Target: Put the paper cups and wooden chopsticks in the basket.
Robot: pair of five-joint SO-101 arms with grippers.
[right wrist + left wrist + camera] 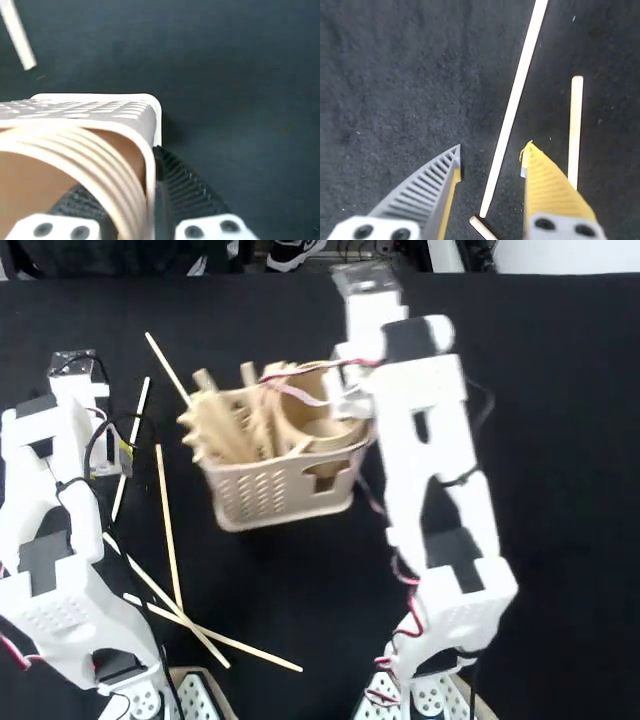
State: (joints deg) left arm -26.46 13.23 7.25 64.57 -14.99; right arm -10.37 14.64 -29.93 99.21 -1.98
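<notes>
A beige slotted basket [270, 490] stands mid-table and holds nested paper cups [325, 420] and a bundle of wooden chopsticks [225, 420]. My right gripper [352, 412] is at its right rim, shut on the basket wall [100, 107], one finger inside by the cup rims [95, 160] and one outside. My left gripper [492, 162] hovers open just above the cloth at the left, with a loose chopstick [512, 110] lying between its fingers and a second chopstick [576, 125] just outside the yellow finger [545, 185]. In the high view the left gripper [122, 455] sits over that chopstick [133, 425].
More loose chopsticks lie on the black cloth: a long one [167, 530] left of the basket and a crossed group [195, 625] near the front. One chopstick [166, 365] pokes out behind the basket. The arm bases stand at the front edge.
</notes>
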